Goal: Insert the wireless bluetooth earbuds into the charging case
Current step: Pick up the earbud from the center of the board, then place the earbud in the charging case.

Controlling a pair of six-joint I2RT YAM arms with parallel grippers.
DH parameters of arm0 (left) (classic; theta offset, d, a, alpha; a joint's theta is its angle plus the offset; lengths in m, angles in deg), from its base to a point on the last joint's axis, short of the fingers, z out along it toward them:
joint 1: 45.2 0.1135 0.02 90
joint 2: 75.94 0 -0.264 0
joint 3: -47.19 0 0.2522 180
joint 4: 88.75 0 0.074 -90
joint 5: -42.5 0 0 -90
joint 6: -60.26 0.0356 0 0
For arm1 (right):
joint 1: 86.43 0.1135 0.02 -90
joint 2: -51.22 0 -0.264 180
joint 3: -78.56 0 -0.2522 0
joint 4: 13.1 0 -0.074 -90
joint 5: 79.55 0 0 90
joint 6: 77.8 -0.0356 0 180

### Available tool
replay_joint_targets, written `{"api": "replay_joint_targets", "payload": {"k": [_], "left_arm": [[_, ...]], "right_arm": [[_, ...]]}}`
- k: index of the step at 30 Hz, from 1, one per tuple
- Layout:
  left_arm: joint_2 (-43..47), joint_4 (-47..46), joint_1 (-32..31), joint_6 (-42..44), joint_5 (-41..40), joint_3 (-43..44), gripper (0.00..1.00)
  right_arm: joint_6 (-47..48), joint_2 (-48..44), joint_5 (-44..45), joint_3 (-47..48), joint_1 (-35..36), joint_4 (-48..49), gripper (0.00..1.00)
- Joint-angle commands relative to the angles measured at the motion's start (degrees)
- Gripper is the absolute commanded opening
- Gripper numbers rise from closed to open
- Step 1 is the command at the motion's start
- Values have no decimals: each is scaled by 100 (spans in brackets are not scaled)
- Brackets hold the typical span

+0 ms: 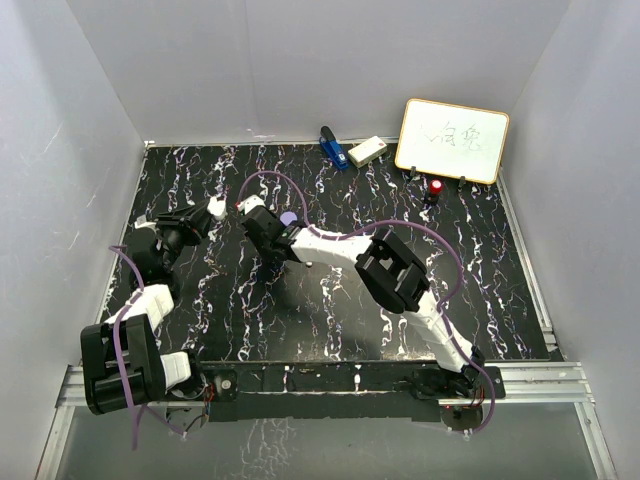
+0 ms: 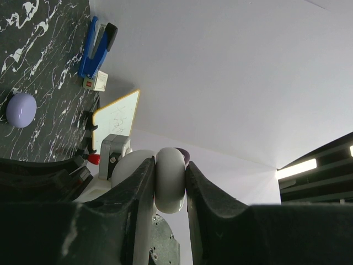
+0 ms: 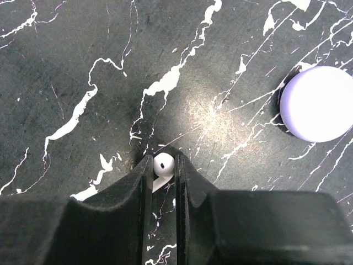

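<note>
while working low over the black marbled tabletop (image 3: 83, 55), shows the right gripper (image 3: 164, 167) closed snug on a white earbud (image 3: 164, 163), one finger on each side of the round head, stem trailing back between them and lying on the surface. places a pale purple case (image 3: 320, 104) near the bud but apart from it, resting on the tabletop, looking closed and touched by nothing. finds the left gripper (image 2: 171, 163) clenched edge-on around a white charging case (image 2: 170, 190), held up off the surface with the wrist view tilted toward the white walls; cannot tell from any view whether open or lidded. shows another white earbud on the tabletop by the right forearm.

reads as the pick-up step, with nothing yet seated in a case. to do it well:
- keep the pinch light and centred on the head, to stop so small and smooth a bud squirting out sideways.
- lift straight up before travelling, so as to clear the tabletop with the stem.
- check the stem's heading and turn the wrist to match the socket.
- hold the left arm steady, with the case's opening facing up and in plain sight.
- lower slowly and let go only after seating the bud in its well.
</note>
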Motion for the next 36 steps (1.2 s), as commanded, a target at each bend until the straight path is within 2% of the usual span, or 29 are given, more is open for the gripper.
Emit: {"api": "replay_joint_targets", "payload": {"k": [1,5,9,13,15,20,26,30,36], "left_arm": [[5,-96,47,37,256,42,0],[-148,-88,47,127,433,188,0],[-383,-215,43,130,649,356,0],[-466,-91,-19,211,756,517,0],[-517,-31,-101,282,784,637,0],[-833,-170,-546,354,802,955,0],[-1556,-785,-1343,110,655,1188,0],[-1822,-996,-1698,11,546,1265,0],[-2014,-944,-2060,35,438,1493,0]], "right_arm": [[77,-247,34,-286,-79,242,1],[-22,-944,-292,-1045,-319,1158,0],[-7,-1879,-465,-2213,-628,2406,0],[260,-2823,-553,-3308,-872,3879,0],[432,-3126,-582,-3657,-958,4309,0],[614,-3739,-908,-4104,-1165,4848,0],[693,-4353,-1186,-4989,-1301,6148,0],[1298,-4610,-1313,-5486,-1299,6906,0],[2328,-4725,-1754,-6367,-1299,8729,0]]}}
